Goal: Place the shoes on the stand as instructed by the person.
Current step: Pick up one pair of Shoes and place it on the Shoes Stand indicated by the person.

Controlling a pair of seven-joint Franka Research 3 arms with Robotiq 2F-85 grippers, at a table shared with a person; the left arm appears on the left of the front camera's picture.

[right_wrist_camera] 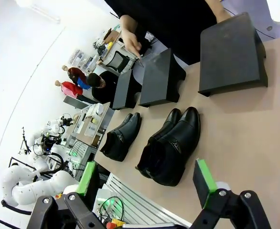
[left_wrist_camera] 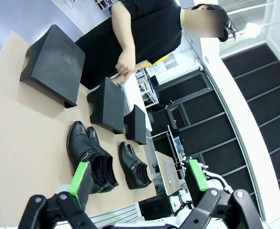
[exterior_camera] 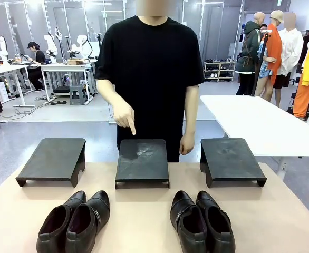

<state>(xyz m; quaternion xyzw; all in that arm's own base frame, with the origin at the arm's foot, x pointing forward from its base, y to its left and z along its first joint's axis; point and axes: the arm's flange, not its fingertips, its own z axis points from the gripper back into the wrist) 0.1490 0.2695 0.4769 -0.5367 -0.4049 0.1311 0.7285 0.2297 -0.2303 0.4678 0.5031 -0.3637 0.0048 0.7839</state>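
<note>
Left pincer (left_wrist_camera: 137, 177) gapes wide at six o'clock; shoes (left_wrist_camera: 90, 148) lie near centre; at twelve, the person's hand (left_wrist_camera: 125, 64) points toward the middle stand (left_wrist_camera: 106, 106).

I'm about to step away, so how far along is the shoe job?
Nothing placed yet: the left pair of black dress shoes and the right pair sit on the table. In hand: the person's hand points at the middle stand; left gripper and right gripper hang open, empty. Left: all four shoes.
</note>
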